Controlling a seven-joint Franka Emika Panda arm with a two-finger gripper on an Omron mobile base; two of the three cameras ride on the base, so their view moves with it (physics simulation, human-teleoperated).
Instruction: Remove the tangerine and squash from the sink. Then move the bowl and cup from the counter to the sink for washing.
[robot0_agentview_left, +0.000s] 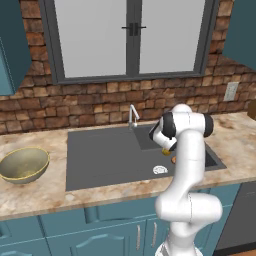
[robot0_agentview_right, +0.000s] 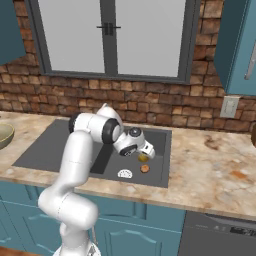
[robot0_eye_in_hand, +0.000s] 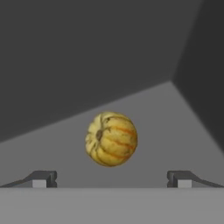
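Note:
The squash (robot0_eye_in_hand: 111, 139), yellow-green and ribbed with orange streaks, lies on the basin floor of the dark grey sink (robot0_agentview_left: 100, 160). My gripper (robot0_eye_in_hand: 111, 179) hangs just above it, open, with both fingertips (robot0_eye_in_hand: 43, 178) wide apart and nothing between them. From the right base view the gripper (robot0_agentview_right: 148, 152) reaches down into the basin over the squash (robot0_agentview_right: 143, 158). The small orange tangerine (robot0_agentview_right: 145, 169) rests just in front of the squash, near the white drain (robot0_agentview_right: 125, 174). An olive bowl (robot0_agentview_left: 22, 164) with a yellow rim stands on the counter left of the sink. The cup is out of view.
A chrome faucet (robot0_agentview_left: 132, 116) rises at the back of the sink, left of my arm. The flat drainboard (robot0_agentview_left: 95, 150) spreads to the left of the basin. Marbled counter (robot0_agentview_right: 215, 165) extends to the right, with a brick wall and a window behind.

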